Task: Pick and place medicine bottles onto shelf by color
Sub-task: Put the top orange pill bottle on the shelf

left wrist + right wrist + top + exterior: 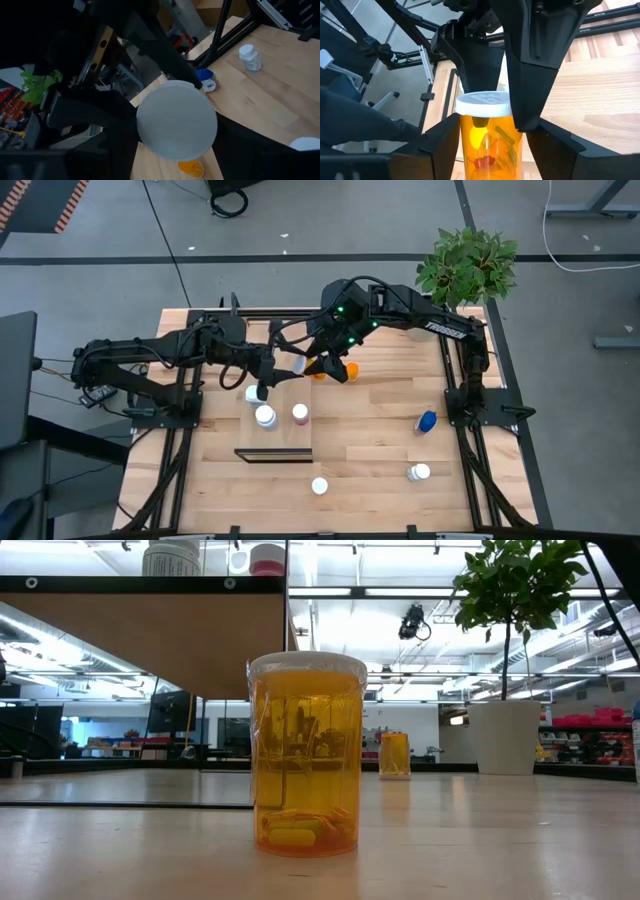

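Straddling an orange, white-capped pill bottle (pixel 489 137) with the right gripper (pixel 490 145), far of table centre.

The bottle is tipped well over in the air between the right gripper's spread fingers, cap away from the wrist; whether the pads touch it I cannot tell. The left gripper (pixel 175 135) just beside it pinches the same bottle's white cap (pixel 176 120), nearer the light-wood shelf (pixel 275 442), which already carries three white-capped bottles (pixel 265 416).
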{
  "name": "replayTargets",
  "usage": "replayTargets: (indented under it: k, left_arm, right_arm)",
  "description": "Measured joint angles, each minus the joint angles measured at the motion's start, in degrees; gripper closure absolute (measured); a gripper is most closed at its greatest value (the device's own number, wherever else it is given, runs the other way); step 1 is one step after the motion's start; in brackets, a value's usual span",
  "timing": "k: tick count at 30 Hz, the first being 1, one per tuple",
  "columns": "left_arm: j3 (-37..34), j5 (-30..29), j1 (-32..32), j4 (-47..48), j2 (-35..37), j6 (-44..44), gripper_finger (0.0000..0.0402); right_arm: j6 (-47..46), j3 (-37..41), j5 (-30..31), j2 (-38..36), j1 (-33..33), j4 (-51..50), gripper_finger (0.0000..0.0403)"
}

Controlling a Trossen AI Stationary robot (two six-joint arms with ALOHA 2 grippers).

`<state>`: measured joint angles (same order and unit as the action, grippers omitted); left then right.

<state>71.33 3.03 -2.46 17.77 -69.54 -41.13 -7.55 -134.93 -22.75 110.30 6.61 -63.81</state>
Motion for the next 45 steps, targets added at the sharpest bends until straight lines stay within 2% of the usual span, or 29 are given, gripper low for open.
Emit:
replayTargets:
  k: [5,13,25,37,45]
  left_arm:
    - [0.0,-1.39,0.02,0.96,0.02,-0.01,0.0177]
    - [-0.18,-8.36,0.02,7.79,1.42,0.21,0.0181]
    - [-0.09,-18.31,-0.65,19.06,1.81,11.69,0.0182]
    - [-0.09,-18.35,-8.45,38.39,1.81,26.2,0.0182]
    - [-0.07,-12.61,-12.24,45.28,1.29,30.01,0.0177]
  right_arm:
    - [0.04,0.0,0.44,0.0,0.0,-0.34,0.0173]
    - [0.62,-0.13,6.0,-0.2,0.69,-8.21,0.0168]
    - [0.46,-0.13,6.12,-0.17,2.05,-8.85,0.0167]
    - [3.29,-0.11,6.72,-0.15,2.27,-8.82,0.0167]
    - [4.65,-0.09,7.75,-0.11,2.34,-7.55,0.0167]
